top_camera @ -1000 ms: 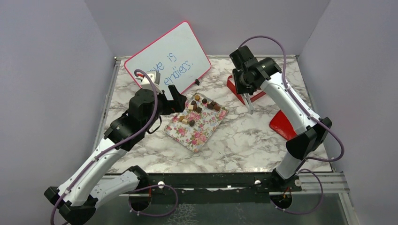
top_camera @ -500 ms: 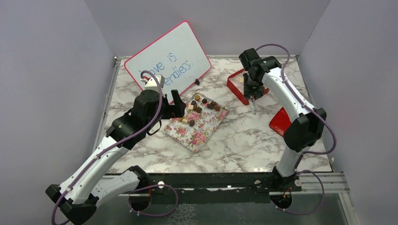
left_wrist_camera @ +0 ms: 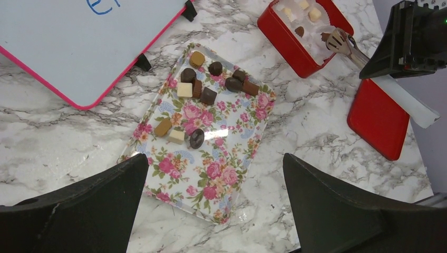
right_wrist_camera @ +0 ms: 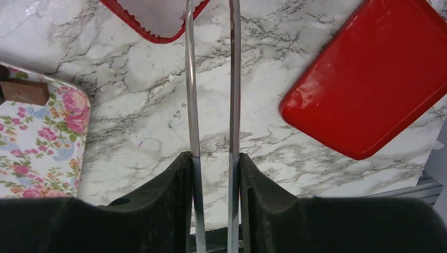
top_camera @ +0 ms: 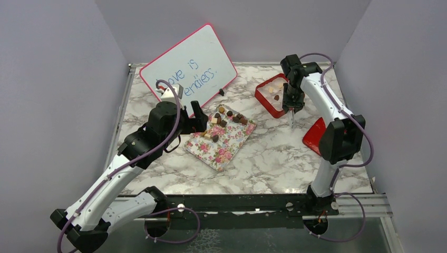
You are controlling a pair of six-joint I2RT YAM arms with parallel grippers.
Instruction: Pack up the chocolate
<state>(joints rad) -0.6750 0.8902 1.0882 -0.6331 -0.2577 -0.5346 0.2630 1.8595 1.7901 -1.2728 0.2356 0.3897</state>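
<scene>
- The floral tray [left_wrist_camera: 211,179] is lying mid-table and carrying most of the chocolate [left_wrist_camera: 203,95]. About a dozen dark, mid-brown and cream pieces are clustering toward its far end.
- The red box [left_wrist_camera: 282,39] is sitting open to the right of the tray. It is lined with white paper and holding a few cream and brown pieces.
- The red lid [right_wrist_camera: 363,89] is lying flat on the marble near the box, not touching it.
- The right gripper [right_wrist_camera: 213,163] is clamping metal tongs [right_wrist_camera: 191,105]. Their tips are reaching over the box's near corner, and it is impossible to tell whether they are pinching a piece.
- The left gripper [left_wrist_camera: 215,163] is hovering above the tray, jaws spread wide, gripping nothing.
</scene>
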